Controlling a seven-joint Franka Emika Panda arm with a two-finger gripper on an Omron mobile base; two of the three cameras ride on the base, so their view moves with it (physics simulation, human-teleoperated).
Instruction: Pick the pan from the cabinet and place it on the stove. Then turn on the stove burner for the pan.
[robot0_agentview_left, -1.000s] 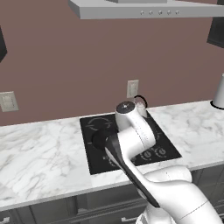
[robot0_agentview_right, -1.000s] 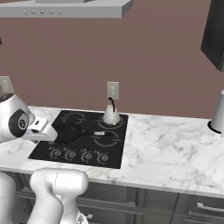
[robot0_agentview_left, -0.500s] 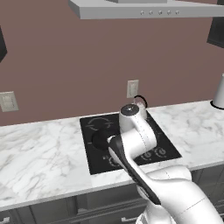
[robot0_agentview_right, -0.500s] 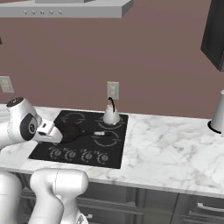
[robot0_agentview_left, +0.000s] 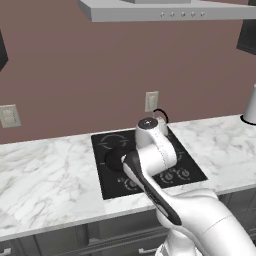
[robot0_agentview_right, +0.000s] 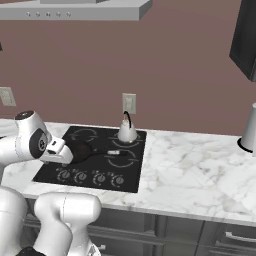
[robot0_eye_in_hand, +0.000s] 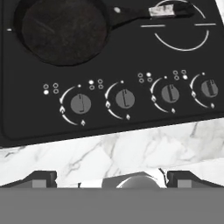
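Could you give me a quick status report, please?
Gripper open, empty, above the knobs. Pan on stove. Nothing in the way.

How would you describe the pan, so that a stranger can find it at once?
Look at the black stove set in the marble counter. The pan lies on its front left burner, just behind the row of knobs. Unlike the small white kettle behind, it is flat, black and long-handled.

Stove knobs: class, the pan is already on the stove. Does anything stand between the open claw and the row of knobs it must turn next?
Nothing visible does. In the hand view the claw hangs open over the marble counter in front of the stove; the four knobs lie unobstructed, with the pan beyond them.
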